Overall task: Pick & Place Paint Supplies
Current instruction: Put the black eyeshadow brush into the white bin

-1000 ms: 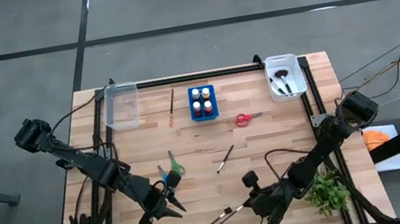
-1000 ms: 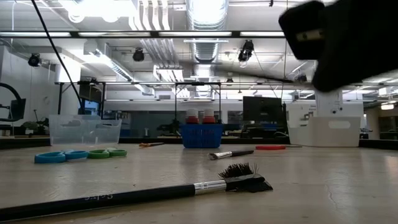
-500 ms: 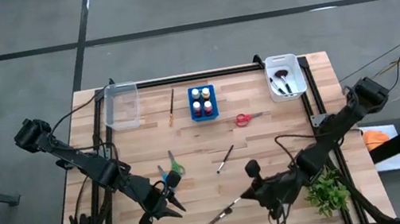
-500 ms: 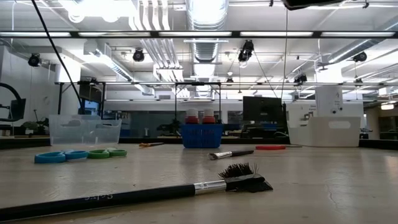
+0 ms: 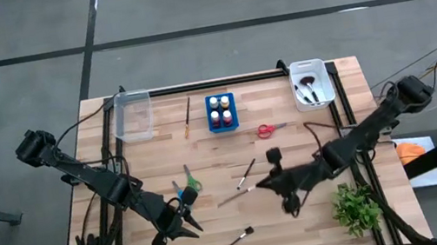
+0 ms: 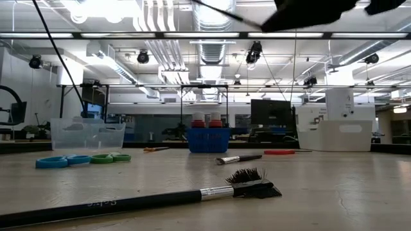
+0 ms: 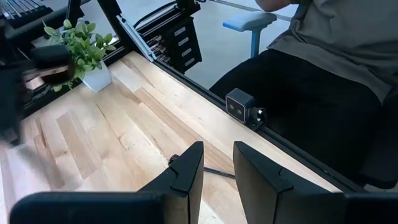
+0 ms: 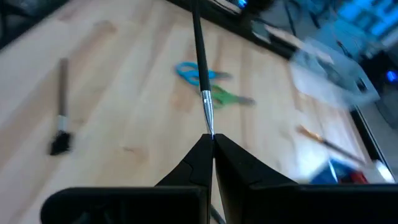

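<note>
Already a few brushes lie inside the white bin (image 5: 311,81) at the back right corner of the bench (image 5: 292,142), so that part of the job looks done, and four paint bottles stand in the blue bottle holder (image 5: 220,112), which sits well to the left of the white bin along the back of the bench. The right hand (image 5: 257,188) is pinched fully shut on the brush end of a dark-handled brush (image 5: 236,195) and carries it clear of the wood, in front of the white bin and off to its left; in the right wrist view the handle (image 8: 200,46) juts straight out from between the closed fingers. By my reckoning this brush is on its way to the white bin, though it is not there yet.

Much is left loose. Red scissors (image 5: 266,131) lie just in front of the white bin and a little left of it. A short brush (image 5: 246,173) lies farther forward, and another brush (image 5: 234,243) lies near the front edge, far from the white bin. A wooden-handled brush (image 5: 188,116) rests at the back, between the blue bottle holder and a clear bin (image 5: 133,116) that looks empty. The blue scissors (image 5: 183,194) and green scissors (image 5: 190,181) lie together far to the left of the white bin.

The left hand (image 5: 184,226) waits beside those scissors, its fingers part-way open and holding nothing
</note>
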`<action>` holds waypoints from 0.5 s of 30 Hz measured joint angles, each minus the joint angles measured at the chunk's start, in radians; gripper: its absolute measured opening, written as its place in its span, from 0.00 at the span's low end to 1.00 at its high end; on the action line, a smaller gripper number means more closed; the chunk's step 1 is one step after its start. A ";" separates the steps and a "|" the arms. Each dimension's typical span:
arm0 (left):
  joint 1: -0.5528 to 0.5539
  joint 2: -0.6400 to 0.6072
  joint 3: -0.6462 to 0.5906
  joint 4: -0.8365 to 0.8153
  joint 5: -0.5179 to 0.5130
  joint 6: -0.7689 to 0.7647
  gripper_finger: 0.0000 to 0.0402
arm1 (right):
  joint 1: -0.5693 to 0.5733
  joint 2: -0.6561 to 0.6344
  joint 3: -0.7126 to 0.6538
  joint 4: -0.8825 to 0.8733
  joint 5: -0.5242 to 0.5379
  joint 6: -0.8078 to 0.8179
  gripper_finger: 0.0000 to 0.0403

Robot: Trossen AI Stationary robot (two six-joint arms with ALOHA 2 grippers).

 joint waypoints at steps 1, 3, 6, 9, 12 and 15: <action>0.000 0.000 0.000 0.000 0.000 0.000 0.24 | -0.016 -0.018 -0.014 0.001 0.000 0.009 0.03; 0.000 0.000 0.000 -0.004 0.000 0.000 0.24 | -0.048 -0.056 -0.044 0.004 0.004 0.027 0.03; 0.000 0.000 0.000 -0.003 0.000 0.000 0.24 | -0.090 -0.112 -0.089 0.006 0.037 0.053 0.03; 0.000 0.000 0.000 -0.003 0.000 -0.002 0.24 | -0.133 -0.172 -0.140 0.015 0.052 0.069 0.03; 0.000 0.000 0.000 -0.003 0.000 -0.002 0.24 | -0.180 -0.234 -0.187 0.028 0.053 0.091 0.03; 0.000 0.000 0.000 -0.003 0.000 -0.002 0.24 | -0.232 -0.293 -0.225 0.029 0.055 0.114 0.03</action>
